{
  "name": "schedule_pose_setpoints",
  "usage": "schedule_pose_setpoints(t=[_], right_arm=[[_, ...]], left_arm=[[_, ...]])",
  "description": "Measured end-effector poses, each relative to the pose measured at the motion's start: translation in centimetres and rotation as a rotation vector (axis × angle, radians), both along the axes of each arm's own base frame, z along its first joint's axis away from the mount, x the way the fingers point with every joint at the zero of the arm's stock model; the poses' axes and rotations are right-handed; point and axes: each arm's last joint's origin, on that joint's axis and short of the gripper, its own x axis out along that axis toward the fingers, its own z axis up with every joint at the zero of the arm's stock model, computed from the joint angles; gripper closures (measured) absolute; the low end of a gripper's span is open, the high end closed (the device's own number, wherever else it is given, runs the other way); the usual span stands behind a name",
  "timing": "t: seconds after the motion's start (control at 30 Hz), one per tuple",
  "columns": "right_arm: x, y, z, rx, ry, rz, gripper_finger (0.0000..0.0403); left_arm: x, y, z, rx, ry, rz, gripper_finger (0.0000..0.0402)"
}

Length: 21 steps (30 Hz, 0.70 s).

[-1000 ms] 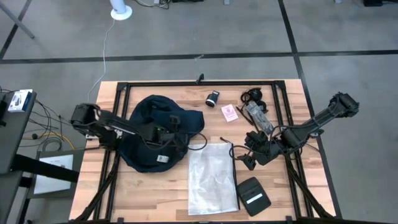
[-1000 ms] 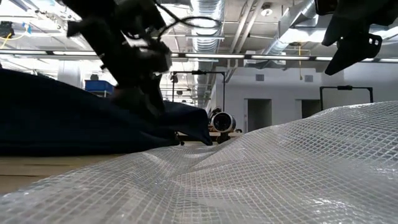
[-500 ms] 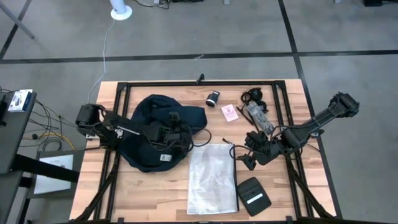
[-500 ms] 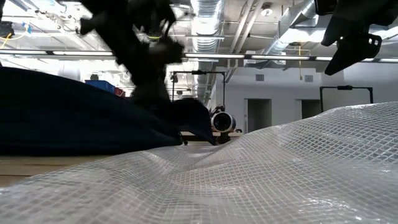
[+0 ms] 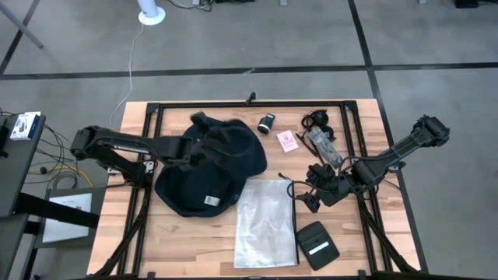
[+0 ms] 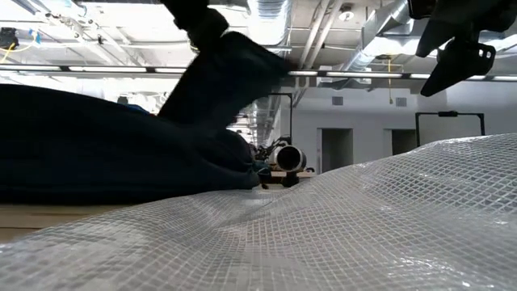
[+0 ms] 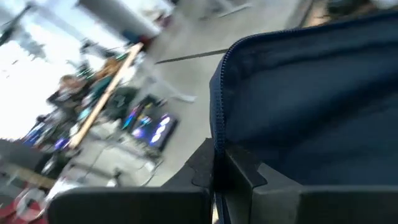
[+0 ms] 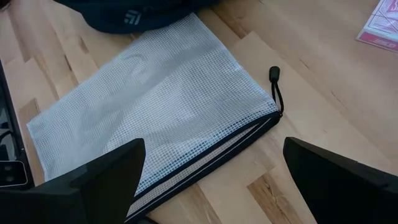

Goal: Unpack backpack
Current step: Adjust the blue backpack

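The dark navy backpack (image 5: 204, 175) lies on the left half of the table, its near part flat on the wood. Its far part (image 5: 229, 138) is raised, and in the low view it rises as a slanted flap (image 6: 222, 81). My left gripper (image 5: 198, 127) is above that far part, shut on the backpack's zippered edge (image 7: 217, 118). My right gripper (image 5: 314, 194) hangs open over the table's right half, above the zip end of a white mesh pouch (image 8: 168, 106), with nothing between its fingers. My left gripper pinches the backpack's zippered opening edge (image 7: 217, 144) between its two shut fingers (image 7: 242, 174). The edge runs away from the fingertips, along the fingers. The held part is lifted clear and slants up from the bag's body, which rests on the table (image 5: 132, 233).
The white mesh pouch (image 5: 264, 222) lies in the middle near the front edge, a black pouch with a white label (image 5: 317, 246) to its right. At the back stand a small black lens-like thing (image 5: 266, 122), a pink card (image 5: 287, 141), a clear bag (image 5: 323, 145) and a black cord (image 5: 315, 119).
My left gripper has shut on the backpack's edge, then gone up and toward the table's far edge. The held side of the backpack has risen and been drawn toward the far edge, while its near part has stayed on the table.
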Motion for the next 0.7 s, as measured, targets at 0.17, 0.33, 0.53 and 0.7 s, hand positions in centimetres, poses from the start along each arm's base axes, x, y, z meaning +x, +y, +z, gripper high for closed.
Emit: schedule_pose_setpoints(t=[0.17, 0.33, 0.53, 0.7], right_arm=[[0.1, 0.0, 0.1, 0.005, -0.009, 0.001, 0.0031], [0.1, 0.1, 0.1, 0.005, -0.012, 0.002, 0.0031], [0.2, 0.1, 0.2, 0.013, -0.025, 0.002, 0.0031], [0.2, 0.1, 0.2, 0.015, -0.03, 0.002, 0.0031]], left_arm=[[-2.5, 1.2, 1.3, 0.029, -0.061, 0.148, 0.0398], [-4.4, 2.5, 1.7, 0.007, -0.108, 0.244, 0.0398], [-6.3, 4.2, 0.7, -0.083, -0.08, 0.352, 0.0398], [-7.2, 5.0, 0.2, -0.125, -0.121, 0.44, 0.0388]])
